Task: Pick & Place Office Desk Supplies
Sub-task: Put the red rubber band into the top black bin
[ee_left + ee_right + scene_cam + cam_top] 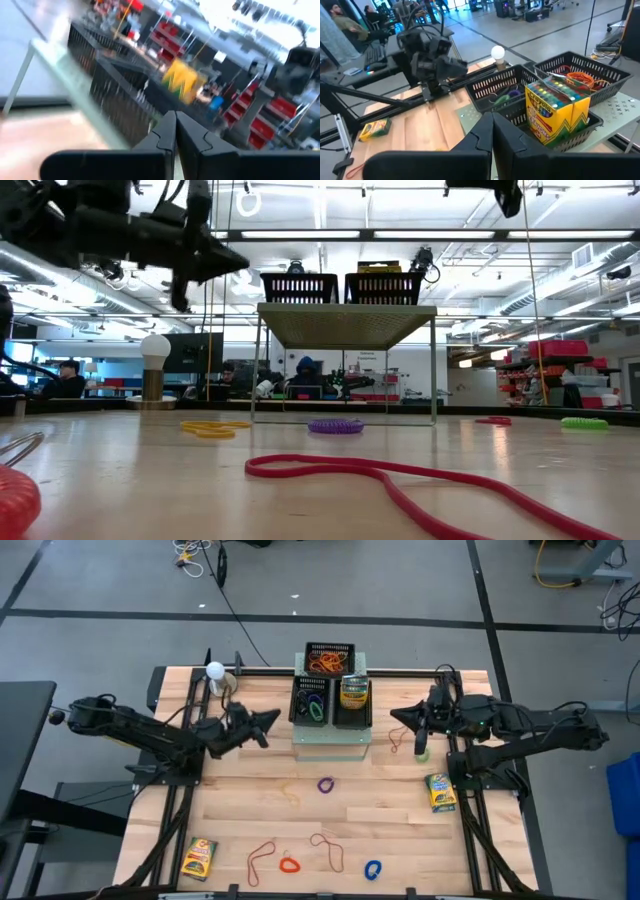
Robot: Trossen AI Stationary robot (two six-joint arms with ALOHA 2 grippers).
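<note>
My left gripper hovers shut just left of the black mesh trays, pointing at them; nothing is between its fingers. My right gripper hovers shut on the trays' right side, facing them, also holding nothing. Two crayon boxes stand in the right tray. Two more lie flat on the table, at the right and the near left. A green loop and a thin rubber band lie below my right gripper. A purple loop lies mid-table.
The trays sit on a pale-green perforated box at the table's far middle; the far tray holds orange rubber bands. Red and blue loops and loose bands lie near the front edge. A white bulb stands far left.
</note>
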